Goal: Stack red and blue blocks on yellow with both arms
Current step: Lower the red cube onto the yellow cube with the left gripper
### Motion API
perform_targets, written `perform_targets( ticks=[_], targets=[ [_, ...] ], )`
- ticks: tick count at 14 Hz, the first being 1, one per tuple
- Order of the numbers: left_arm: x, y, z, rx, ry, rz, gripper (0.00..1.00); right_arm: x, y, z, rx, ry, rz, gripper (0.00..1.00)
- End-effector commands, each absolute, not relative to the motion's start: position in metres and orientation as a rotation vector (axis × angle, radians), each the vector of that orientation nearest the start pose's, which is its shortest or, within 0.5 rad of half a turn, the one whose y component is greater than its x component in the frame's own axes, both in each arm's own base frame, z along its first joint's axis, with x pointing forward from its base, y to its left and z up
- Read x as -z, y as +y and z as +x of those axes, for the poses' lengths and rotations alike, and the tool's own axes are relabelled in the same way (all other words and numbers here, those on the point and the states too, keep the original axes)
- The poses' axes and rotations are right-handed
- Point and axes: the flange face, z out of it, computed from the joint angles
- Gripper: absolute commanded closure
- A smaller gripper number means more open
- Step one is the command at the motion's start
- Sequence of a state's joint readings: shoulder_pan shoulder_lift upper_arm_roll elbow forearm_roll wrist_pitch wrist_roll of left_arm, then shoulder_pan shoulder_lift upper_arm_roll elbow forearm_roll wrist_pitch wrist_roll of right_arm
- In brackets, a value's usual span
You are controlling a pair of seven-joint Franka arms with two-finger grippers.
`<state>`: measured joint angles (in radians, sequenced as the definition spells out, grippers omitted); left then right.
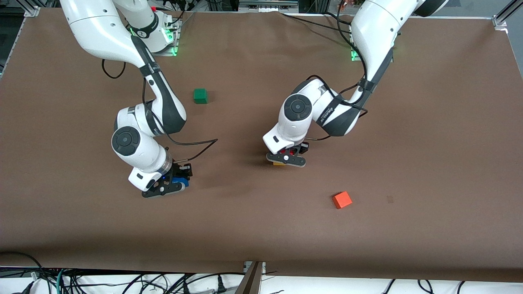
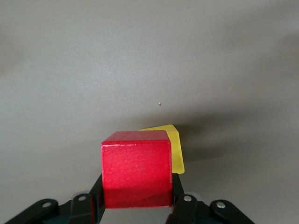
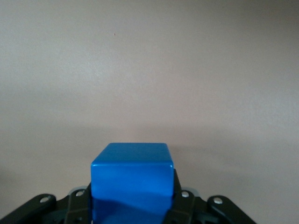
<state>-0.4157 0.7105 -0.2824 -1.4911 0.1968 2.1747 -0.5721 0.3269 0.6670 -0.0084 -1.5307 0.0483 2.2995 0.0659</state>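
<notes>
The right gripper (image 1: 170, 184) was up in the air toward the right arm's end of the table (image 1: 261, 228), clamped on the blue block (image 3: 131, 179). Green cube (image 1: 200, 95) sat alone near the bases. At mid-table the left gripper (image 1: 286, 158) gripped the red block (image 2: 136, 173) right over the yellow cube (image 2: 176, 149), which peeked out beneath it. The orange-red cube (image 1: 342, 200) lay nearer the camera, well apart.
</notes>
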Motion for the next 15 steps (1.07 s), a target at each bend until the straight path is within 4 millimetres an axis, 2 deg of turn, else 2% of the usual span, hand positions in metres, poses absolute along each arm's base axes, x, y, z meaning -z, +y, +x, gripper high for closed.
perform_targets(
  ticks=[1,9,10,13,15],
  targets=[
    [-0.262,-0.432,0.570,0.014,0.259,-3.133,1.00,-0.278,0.232,0.687,0.155,-0.382,-3.067,0.81],
    [-0.251,-0.445,0.560,0.005,0.179,-3.140,1.00,-0.278,0.232,0.687,0.158,-0.391,-3.075,0.80],
    [-0.251,-0.445,0.560,0.005,0.176,-3.141,0.98,-0.278,0.233,0.687,0.158,-0.394,-3.074,0.80],
    [-0.248,-0.445,0.560,-0.001,0.175,-3.140,0.85,-0.278,0.233,0.687,0.158,-0.394,-3.074,0.80],
    [-0.248,-0.445,0.560,-0.003,0.164,-3.142,0.84,-0.278,0.235,0.686,0.158,-0.395,-3.073,0.80]
  ],
)
